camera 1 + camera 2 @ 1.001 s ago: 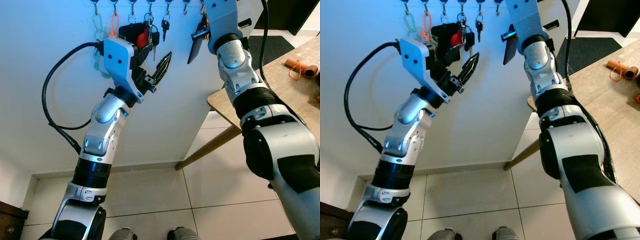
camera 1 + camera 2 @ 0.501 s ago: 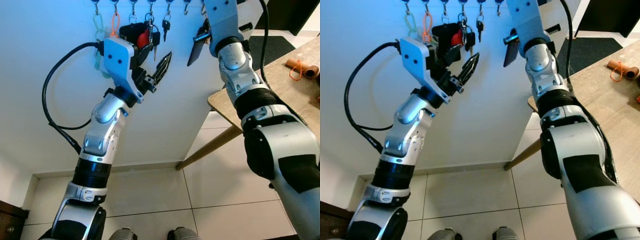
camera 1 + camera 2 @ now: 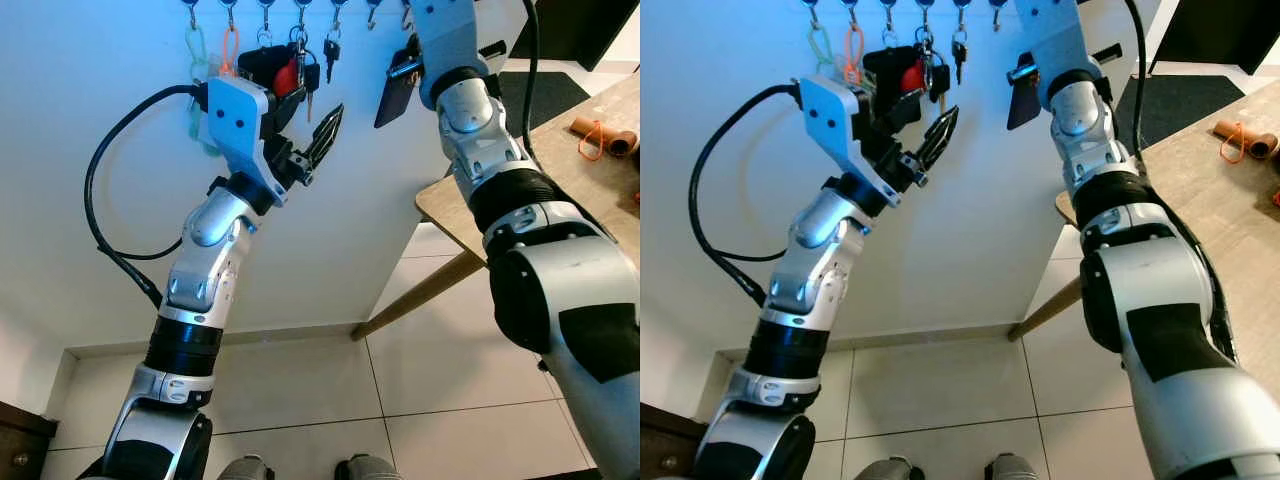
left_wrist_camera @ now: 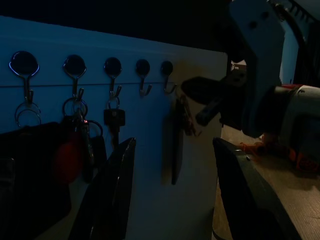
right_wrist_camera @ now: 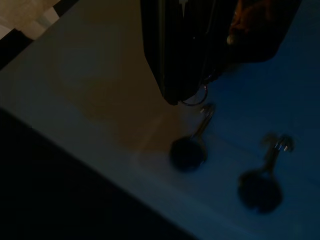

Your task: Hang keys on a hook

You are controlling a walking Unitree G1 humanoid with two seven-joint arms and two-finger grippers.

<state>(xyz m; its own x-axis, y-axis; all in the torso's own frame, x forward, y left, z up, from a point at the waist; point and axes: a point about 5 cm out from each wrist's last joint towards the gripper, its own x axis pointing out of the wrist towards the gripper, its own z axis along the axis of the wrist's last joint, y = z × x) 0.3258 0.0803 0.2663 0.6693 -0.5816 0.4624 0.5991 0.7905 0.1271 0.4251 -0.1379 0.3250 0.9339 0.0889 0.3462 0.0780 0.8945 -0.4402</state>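
Note:
A row of small hooks (image 4: 143, 75) lines the top of the white wall. My right gripper (image 3: 408, 52) is raised to the rail and shut on a bunch of keys with a long black fob (image 3: 391, 100) dangling below. In the right wrist view the key ring (image 5: 194, 99) hangs at the fingertips, just beside one hook (image 5: 206, 113). My left gripper (image 3: 318, 125) is held up under the rail, open, with nothing between its fingers (image 4: 107, 200). Behind it hang a red-fobbed bunch (image 3: 288, 72) and a single key (image 3: 331, 52).
Green (image 3: 196, 45) and orange (image 3: 229, 45) carabiners hang on the leftmost hooks. A wooden table (image 3: 560, 135) with an orange-banded roll (image 3: 600, 133) stands at right, its corner near the wall. A dark mat (image 3: 545, 95) lies beyond. Tiled floor is below.
My right gripper with the keys has barely moved. The left arm has stayed where it was.

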